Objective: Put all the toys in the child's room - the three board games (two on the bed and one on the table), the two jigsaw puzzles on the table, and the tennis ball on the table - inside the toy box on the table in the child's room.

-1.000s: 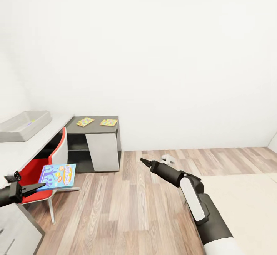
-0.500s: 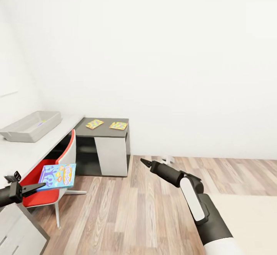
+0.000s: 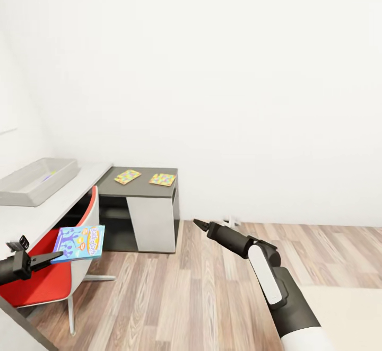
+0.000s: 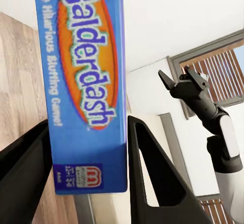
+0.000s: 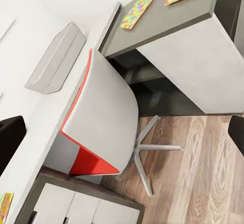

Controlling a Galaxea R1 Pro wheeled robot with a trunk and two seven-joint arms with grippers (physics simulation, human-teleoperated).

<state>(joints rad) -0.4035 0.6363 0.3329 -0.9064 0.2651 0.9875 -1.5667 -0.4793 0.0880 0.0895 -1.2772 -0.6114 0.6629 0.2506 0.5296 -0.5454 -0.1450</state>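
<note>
A blue board game (image 3: 79, 242) is pinched by one edge between the two dark fingers (image 4: 152, 178) of the left gripper (image 3: 50, 256), and is carried nearly flat, cover up, above the red seat of a chair (image 3: 79, 224) drawn up at the table (image 3: 50, 202). On the light grey top of that table the toy box (image 3: 37, 181) is seen, with something small and coloured lying inside it. On the lower dark section of the table the two jigsaw puzzles (image 3: 127, 176) lie flat side by side, apart from each other and well apart from the toy box. The right gripper (image 3: 199, 225) is held out over the wood floor, away from the table, with nothing in it; its fingers are spread wide apart in the right wrist view.

The grip on the game is judged narrow, taken at one edge only, so the box could swing or slip if the base is turned sharply. A collision with the chair back is also possible, since the chair stands between the carried game and the toy box. A low or tilted release could leave the game propped on the tub's rim.
</note>
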